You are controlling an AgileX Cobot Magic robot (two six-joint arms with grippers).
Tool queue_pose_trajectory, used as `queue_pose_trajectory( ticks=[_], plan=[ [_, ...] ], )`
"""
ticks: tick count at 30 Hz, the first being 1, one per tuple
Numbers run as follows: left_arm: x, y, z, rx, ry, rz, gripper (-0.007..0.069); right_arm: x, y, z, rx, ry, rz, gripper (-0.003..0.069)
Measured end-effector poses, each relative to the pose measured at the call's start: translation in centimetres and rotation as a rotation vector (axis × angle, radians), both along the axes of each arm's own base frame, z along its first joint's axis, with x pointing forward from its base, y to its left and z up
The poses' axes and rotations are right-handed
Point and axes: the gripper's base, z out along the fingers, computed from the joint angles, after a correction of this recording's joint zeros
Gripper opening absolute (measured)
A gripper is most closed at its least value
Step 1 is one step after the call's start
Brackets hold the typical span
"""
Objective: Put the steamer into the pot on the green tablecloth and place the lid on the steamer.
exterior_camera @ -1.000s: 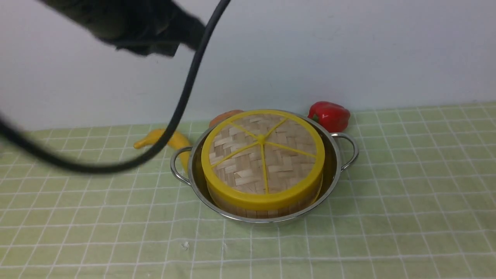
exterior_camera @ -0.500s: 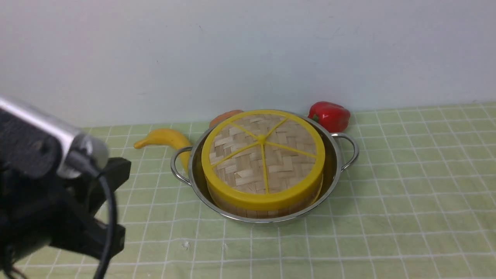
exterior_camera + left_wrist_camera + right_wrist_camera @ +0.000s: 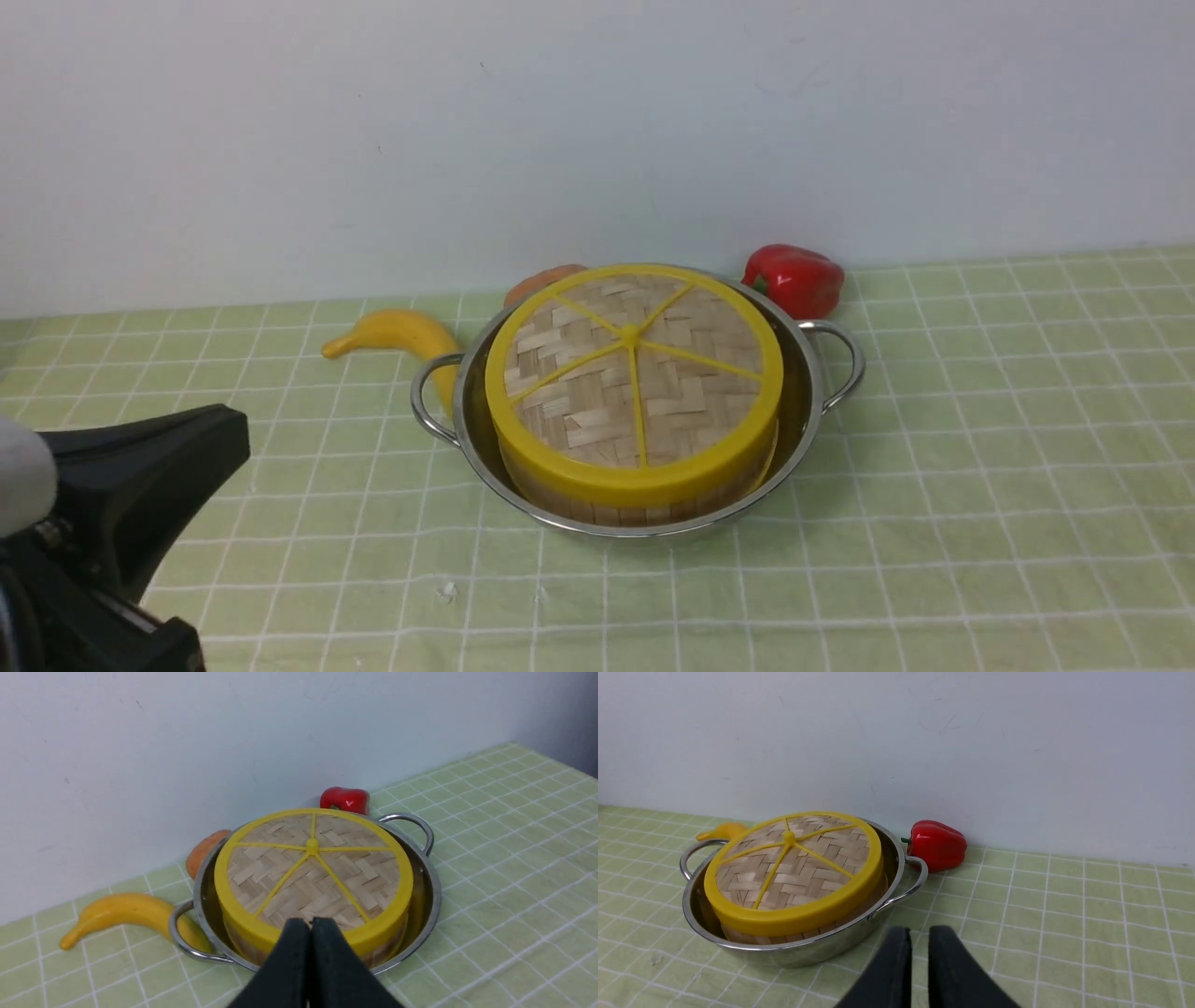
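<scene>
The woven lid (image 3: 635, 373) with its yellow rim and spokes lies flat on the steamer (image 3: 597, 509), whose bamboo wall shows just under the rim. The steamer stands inside the shiny pot (image 3: 810, 392) on the green tablecloth (image 3: 980, 485). What the steamer holds is hidden by the lid. In the left wrist view my left gripper (image 3: 310, 921) is shut and empty, hanging short of the pot's near side (image 3: 432, 896). My right gripper (image 3: 920, 931) is open by a narrow gap with nothing in it, over the cloth beside the pot (image 3: 808, 947).
A yellow banana (image 3: 392, 331) lies by the pot's left handle. An orange vegetable (image 3: 541, 280) sits behind the pot, and a red bell pepper (image 3: 794, 278) at the back right. The white wall runs close behind. My left arm (image 3: 121, 523) fills the lower left corner.
My left arm has dropped from the top left of the front view down into the lower left corner, and its cable has left the view. Pot, steamer and lid have not moved.
</scene>
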Motion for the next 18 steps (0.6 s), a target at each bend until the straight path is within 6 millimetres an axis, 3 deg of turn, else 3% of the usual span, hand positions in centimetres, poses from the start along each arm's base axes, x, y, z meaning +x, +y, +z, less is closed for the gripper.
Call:
queue_pose_trajectory(
  ticks=[5,10,11,12,13,15,16,18],
  plan=[
    [-0.6,1.7,-1.6,0.108,-0.062,0.090,0.0001,0.0,0.0,0.0,0.004,0.000,0.002,0.0122],
    [-2.7,5.3,-7.8,0.197,-0.040,0.403,0.0001,0.0,0.1,0.0,0.016,0.004,0.008,0.0156],
    [-2.9,5.4,-8.0,0.197,-0.048,0.415,0.0002,0.0,0.1,0.0,0.016,0.004,0.009,0.0157],
    [-3.6,6.0,-10.1,0.198,-0.037,0.489,0.0006,0.0,0.1,0.0,0.017,0.004,0.009,0.0167],
    [-3.6,6.0,-10.4,0.201,-0.027,0.496,0.0008,0.0,0.1,0.0,0.017,0.004,0.009,0.0168],
    [-4.6,6.5,-13.5,0.200,-0.025,0.575,0.0012,0.0,0.1,0.0,0.019,0.004,0.010,0.0183],
    [-4.6,6.5,-13.5,0.198,-0.033,0.575,0.0012,0.0,0.1,0.0,0.019,0.004,0.010,0.0185],
    [-4.7,6.7,-15.9,0.210,0.005,0.607,0.0012,-0.1,0.1,0.0,0.021,0.000,0.011,0.0195]
  ],
)
